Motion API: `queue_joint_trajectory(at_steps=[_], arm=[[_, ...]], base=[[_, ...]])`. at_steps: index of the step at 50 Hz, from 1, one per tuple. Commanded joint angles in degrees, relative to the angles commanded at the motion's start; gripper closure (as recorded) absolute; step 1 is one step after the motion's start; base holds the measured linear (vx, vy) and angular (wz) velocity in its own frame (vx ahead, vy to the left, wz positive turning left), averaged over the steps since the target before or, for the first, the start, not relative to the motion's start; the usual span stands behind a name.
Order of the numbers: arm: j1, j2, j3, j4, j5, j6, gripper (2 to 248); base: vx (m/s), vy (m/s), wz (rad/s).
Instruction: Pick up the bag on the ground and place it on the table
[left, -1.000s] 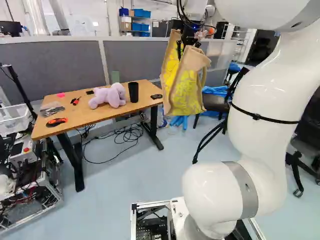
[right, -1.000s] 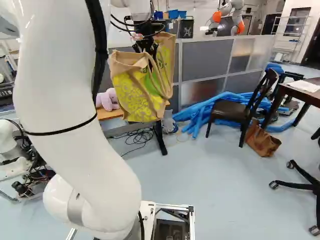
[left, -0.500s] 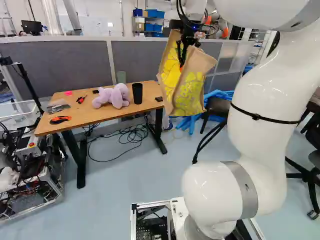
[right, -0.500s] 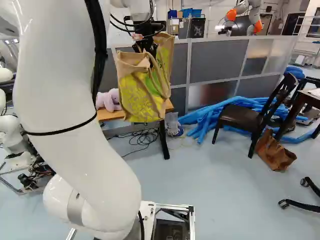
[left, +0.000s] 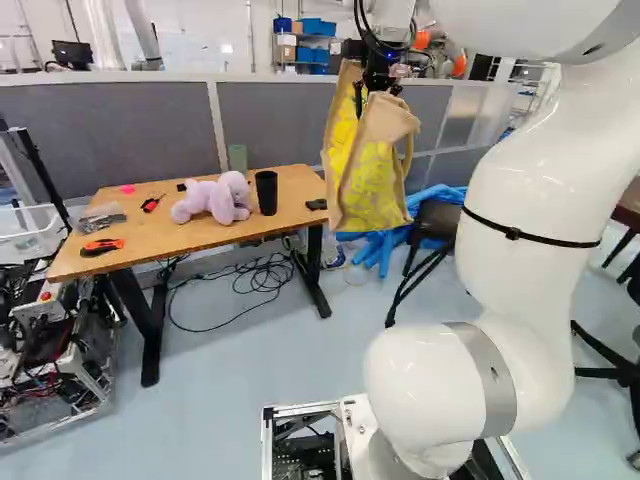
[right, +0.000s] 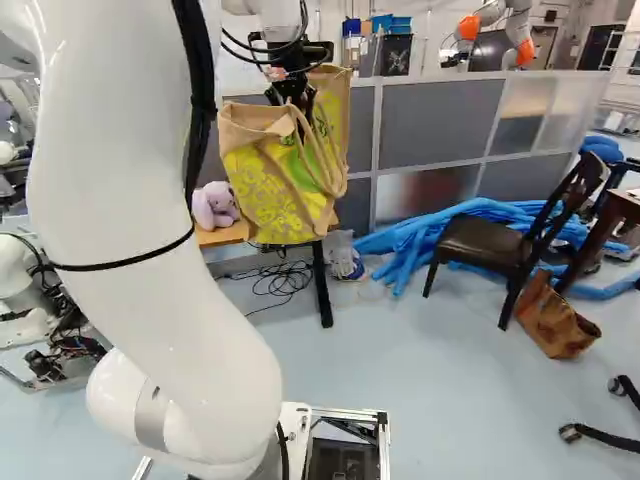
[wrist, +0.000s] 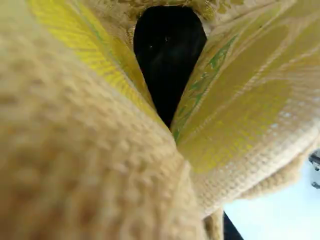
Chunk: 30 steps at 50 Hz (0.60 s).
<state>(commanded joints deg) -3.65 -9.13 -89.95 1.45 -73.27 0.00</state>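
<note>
In the left base view, the bag (left: 375, 190) is held aloft by the closed claw (right: 291, 92), at two o'clock from the surface (left: 155, 243).

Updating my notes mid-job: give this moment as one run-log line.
bag: hanging at gripper, clear of floor | table: bag not yet on it | grip: hidden in wrist view

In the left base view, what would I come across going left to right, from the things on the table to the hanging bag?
Orange-and-black tool → red-and-black tool → purple stuffed toy → black cup → yellow-and-tan bag, hanging in the air.
</note>
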Motion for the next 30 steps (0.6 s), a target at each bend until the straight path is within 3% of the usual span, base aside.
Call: queue_joint_trajectory(at_steps=[15,30], arm=[[0.00,0.00,0.00,0.00,0.00,0.00,227],[0.00,0.00,0.00,0.00,0.00,0.00,227]], base=[[0.143,0.048,0.342],[0.106,0.007,0.021]])
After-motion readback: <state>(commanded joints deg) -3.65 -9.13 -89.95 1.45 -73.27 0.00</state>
